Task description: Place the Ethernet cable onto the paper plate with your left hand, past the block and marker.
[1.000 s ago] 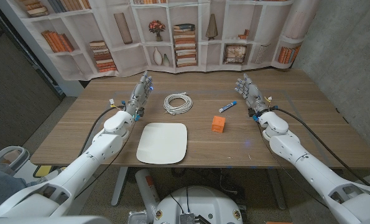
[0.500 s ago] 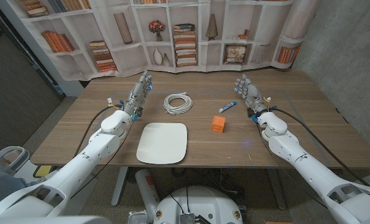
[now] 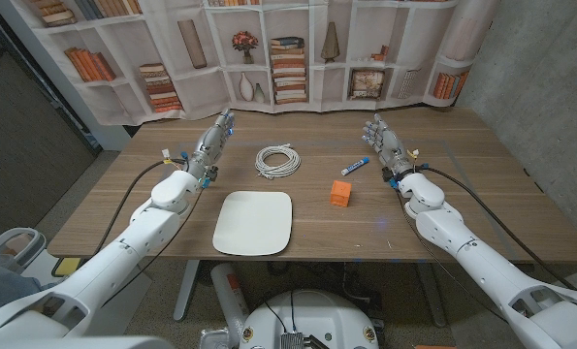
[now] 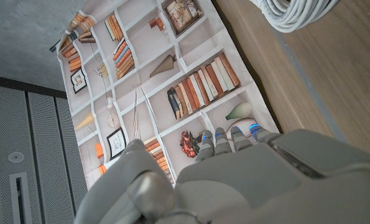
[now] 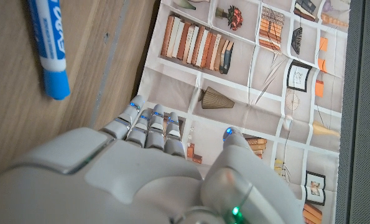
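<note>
1. The cable [image 3: 278,160] lies coiled on the table [image 3: 152,208], just beyond the plate [image 3: 254,222].
2. The block [image 3: 340,193] sits right of the plate; the marker [image 3: 355,167] lies beyond the block, right of the cable.
3. The left hand [image 3: 213,143] is left of the cable, apart from it, fingers extended and grasping nothing.
4. The right hand [image 3: 382,145] is right of the marker, fingers loosely spread, released.

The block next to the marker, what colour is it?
Orange; the block shows best in the head view, near the blue-capped marker.
</note>
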